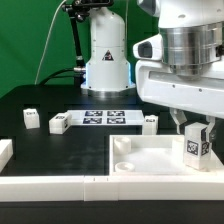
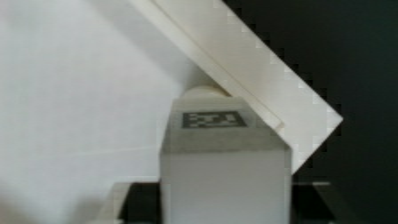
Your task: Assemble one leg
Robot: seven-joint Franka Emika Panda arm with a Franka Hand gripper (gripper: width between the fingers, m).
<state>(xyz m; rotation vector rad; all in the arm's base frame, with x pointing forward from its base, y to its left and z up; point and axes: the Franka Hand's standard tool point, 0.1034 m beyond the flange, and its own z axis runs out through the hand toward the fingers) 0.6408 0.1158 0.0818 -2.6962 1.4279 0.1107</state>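
My gripper is shut on a leg, a small white block with a black-and-white tag on its side. I hold it upright over the corner of the large square white tray piece nearest the exterior view's right. In the wrist view the leg stands between my dark fingers, its tagged end close to the tray's raised rim. Whether the leg touches the tray I cannot tell. Three more legs lie on the black table: one, another and a third.
The marker board lies behind the tray. Long white border bars run along the table's front edge, and a short one stands at the exterior view's left. The arm's white base rises at the back.
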